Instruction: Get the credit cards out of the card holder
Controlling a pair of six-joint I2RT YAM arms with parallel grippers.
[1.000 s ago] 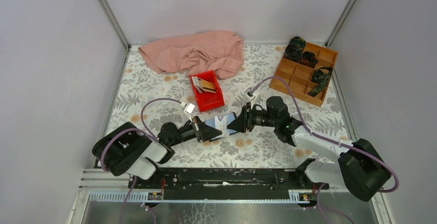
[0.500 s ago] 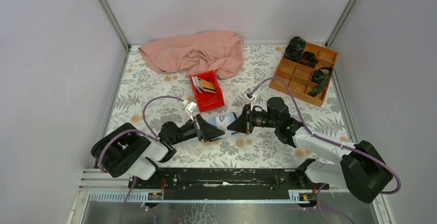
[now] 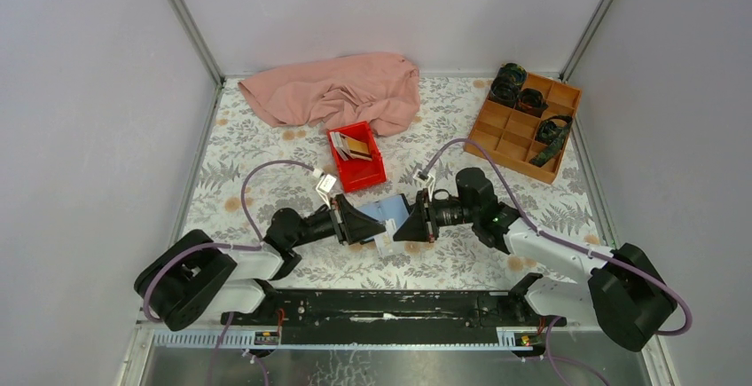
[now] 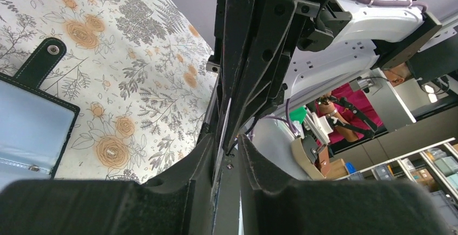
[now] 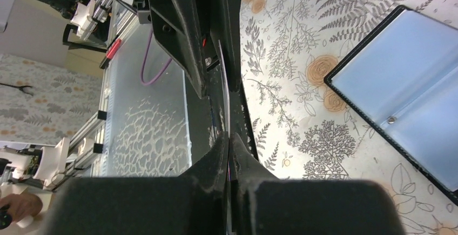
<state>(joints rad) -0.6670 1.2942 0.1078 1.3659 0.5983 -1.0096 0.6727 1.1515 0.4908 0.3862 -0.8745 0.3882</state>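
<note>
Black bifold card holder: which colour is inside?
Card holder: light blue inside; right wrist view best.

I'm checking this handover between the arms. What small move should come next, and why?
Probably close the left tool on the credit card. The right tool looks shut on the card's thin edge, while the left tool's fingers stand on either side of it with a gap. The card is already clear of the open card holder.

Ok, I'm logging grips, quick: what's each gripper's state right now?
Left gripper: fingers either side of the credit card; grip cannot be told.
Right gripper: closed on that credit card.
</note>
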